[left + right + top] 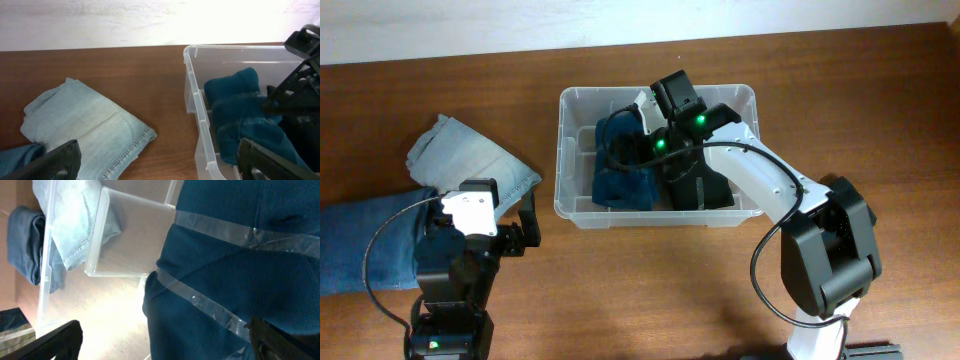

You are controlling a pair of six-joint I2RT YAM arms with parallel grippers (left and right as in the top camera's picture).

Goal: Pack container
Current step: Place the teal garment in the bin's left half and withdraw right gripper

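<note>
Left claw (pixel 157 152) stands with jaws wide apart and empty, folded pale jeans (pixel 470 165) at its 11 o'clock on the wooden table (pixel 620 290). Seen from overhead, the container (pixel 595 92) sits mid-table at that claw's 2 o'clock. Inside it the right claw (pixel 165 327) hangs over a dark teal garment (pixel 620 180), fingers parted, gripping nothing.

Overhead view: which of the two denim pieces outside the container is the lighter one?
The pale washed denim, closer to the container; the darker blue denim lies at the picture's left edge.
</note>
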